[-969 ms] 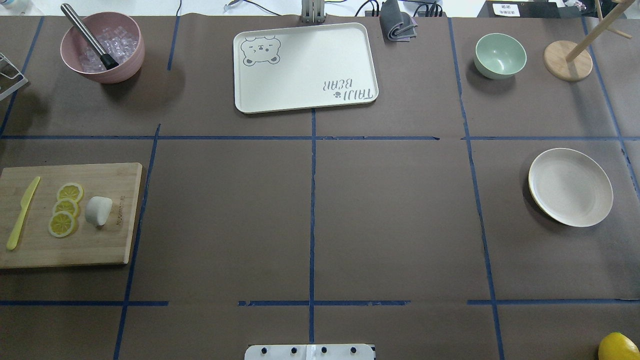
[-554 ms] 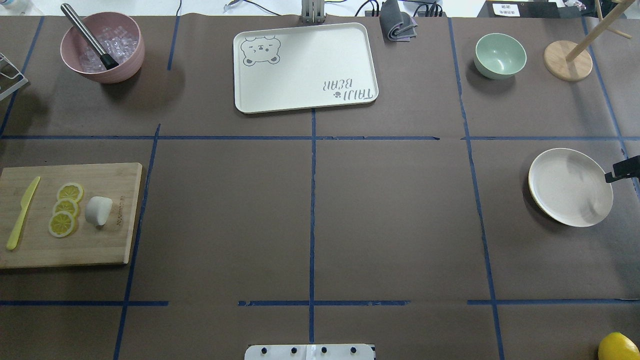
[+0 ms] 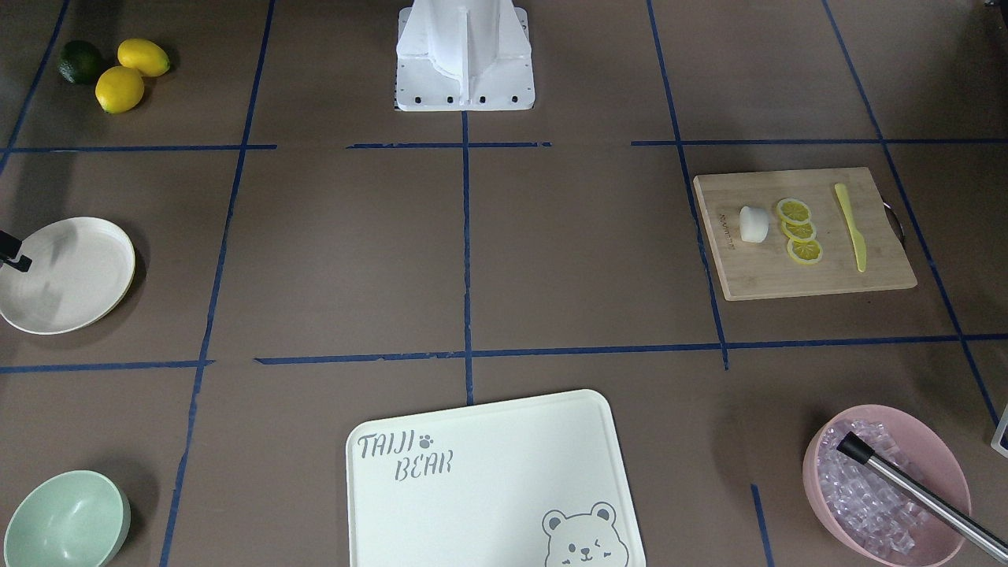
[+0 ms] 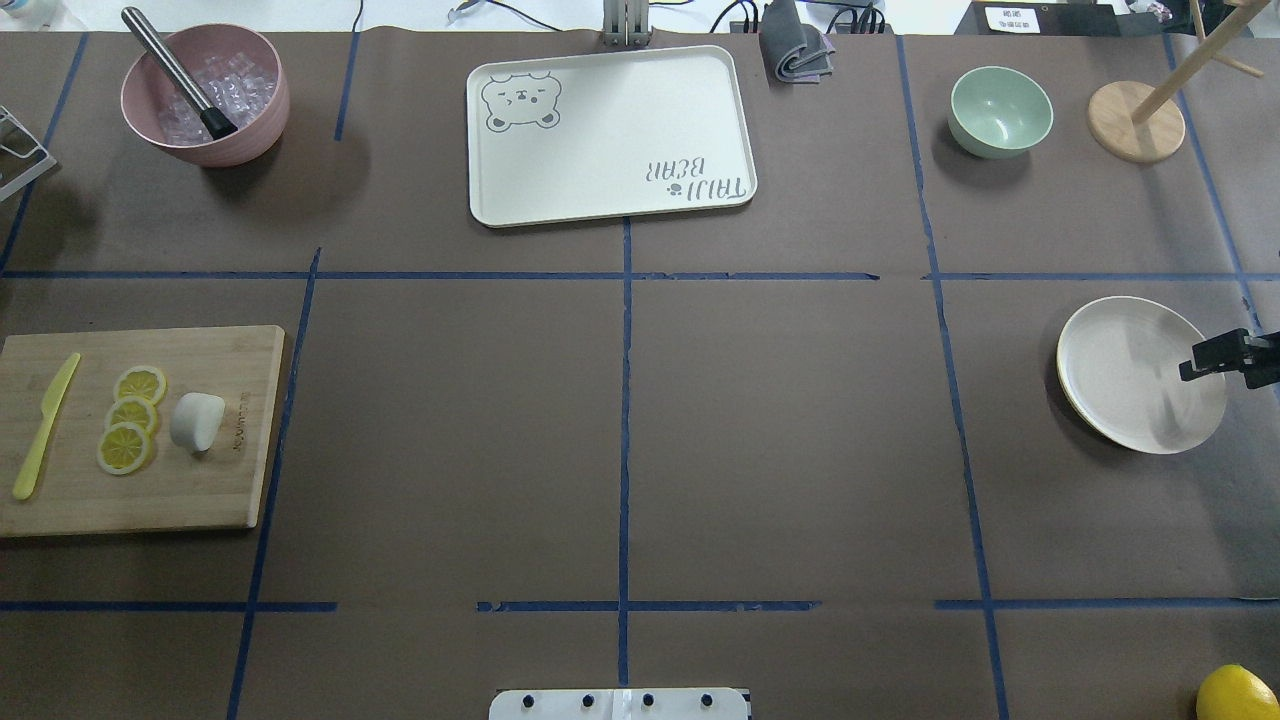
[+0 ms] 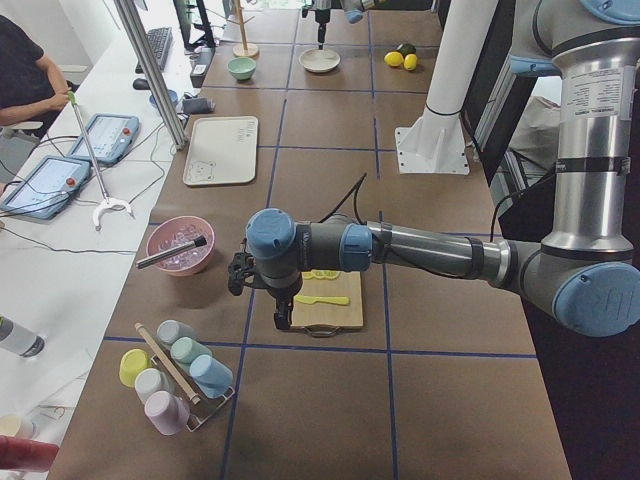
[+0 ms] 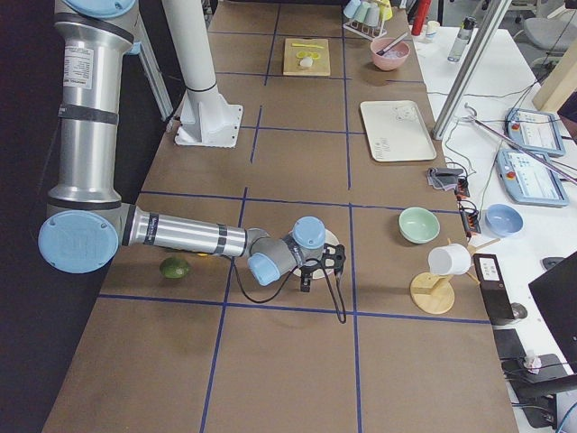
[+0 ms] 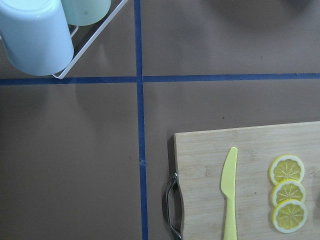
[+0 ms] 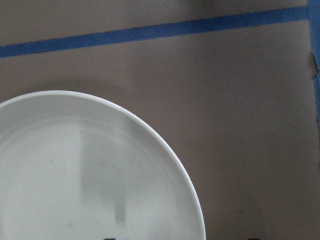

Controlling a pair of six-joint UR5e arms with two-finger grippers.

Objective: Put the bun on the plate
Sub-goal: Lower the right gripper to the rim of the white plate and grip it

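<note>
Presently the small smooth white rounded bun (image 4: 197, 421) lies on the rectangular light wooden cutting board (image 4: 200, 490) at the robot's left end of the brown paper-covered bench (image 4: 780, 430), just beside a row of three yellow lemon slices (image 4: 131, 418), with a pale yellow-green plastic knife (image 4: 45, 425) further out on the same board. The round shallow off-white plate (image 4: 1120, 400) sits well apart from it, at the robot's right end of the bench, and holds nothing. The right end effector (image 4: 1198, 361) reaches in over the plate's outer rim and casts a shadow on the plate; its fingers are spread wide. The left end effector (image 5: 240, 275) shows only in the exterior left view, above the bench by the outer end of the cutting board, and its fingers are spread wide too. Along the far side stand a pink bowl of ice cubes (image 4: 205, 95), a rectangular white bear-printed tray (image 4: 610, 130) and a mint-green bowl (image 4: 1000, 110).
</note>
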